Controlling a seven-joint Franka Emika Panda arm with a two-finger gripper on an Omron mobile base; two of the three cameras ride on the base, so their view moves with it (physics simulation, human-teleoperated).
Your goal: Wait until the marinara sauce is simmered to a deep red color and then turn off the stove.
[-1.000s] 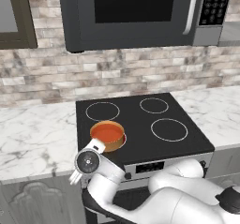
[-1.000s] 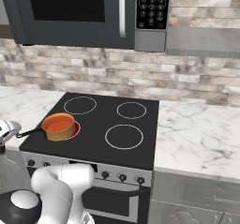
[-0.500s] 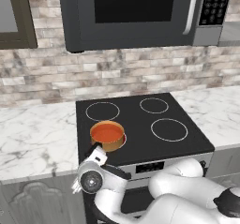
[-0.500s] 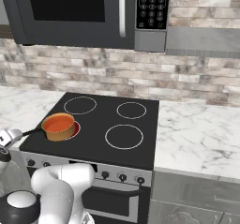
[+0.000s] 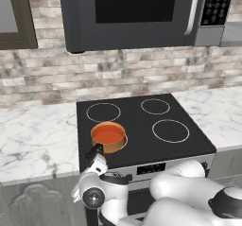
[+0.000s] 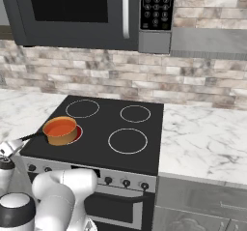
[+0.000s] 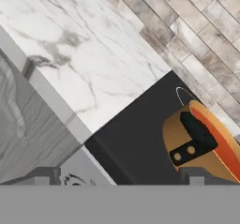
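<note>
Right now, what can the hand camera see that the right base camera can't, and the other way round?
The hand view alone shows the rivets fixing the pan's handle. The right base view alone shows the microwave, all four burner rings and the knobs. Both show the copper pan of orange sauce, the black cooktop, marble counter and brick wall.

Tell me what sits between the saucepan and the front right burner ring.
Nothing: bare black glass between the saucepan and that ring, seen in both base views.
</note>
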